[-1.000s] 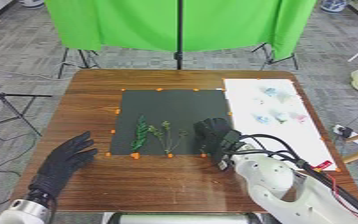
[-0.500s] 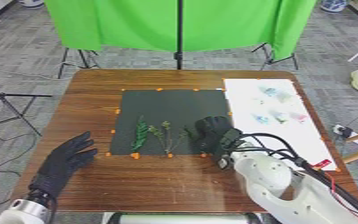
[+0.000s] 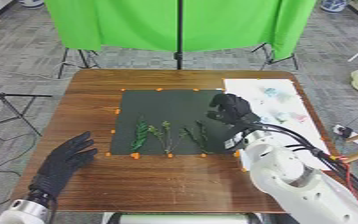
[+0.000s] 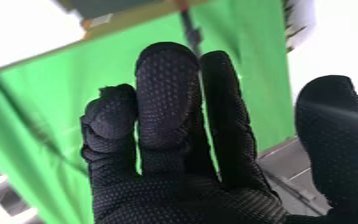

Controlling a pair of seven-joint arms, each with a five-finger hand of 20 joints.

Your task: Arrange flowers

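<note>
My right hand in black fabric glove (image 3: 235,106) is in the head view to the right of the centre, where the dark sheet meets the white one; if it touches them, I cannot tell. In the right wrist view, this right hand (image 4: 171,197) is open: the fingers are extended, some of them a little bent, the thumb stands well apart from them, and I have hold of nothing. Behind the fingers I see there the bright green cloth (image 4: 87,75).

Near my hand, toward the lower middle of the head view, three green pieces lie side by side on the dark square sheet (image 3: 162,102). The closest is the long thin stem (image 3: 202,137) with small leaves, next is the thin branching green stem (image 3: 167,140), and then the long green fern-like leaf (image 3: 141,134). On the other side, at the right of the frame, lies the long white sheet (image 3: 278,135), with pale blue and pinkish flowers (image 3: 270,92) on its upper part; their exact forms I cannot tell.

Farther, at the lower left, is my left black-gloved hand (image 3: 64,156), with its fingers spread and extended, beside the dark sheet and holding nothing. Under all this is the brown wooden table (image 3: 158,185).
</note>
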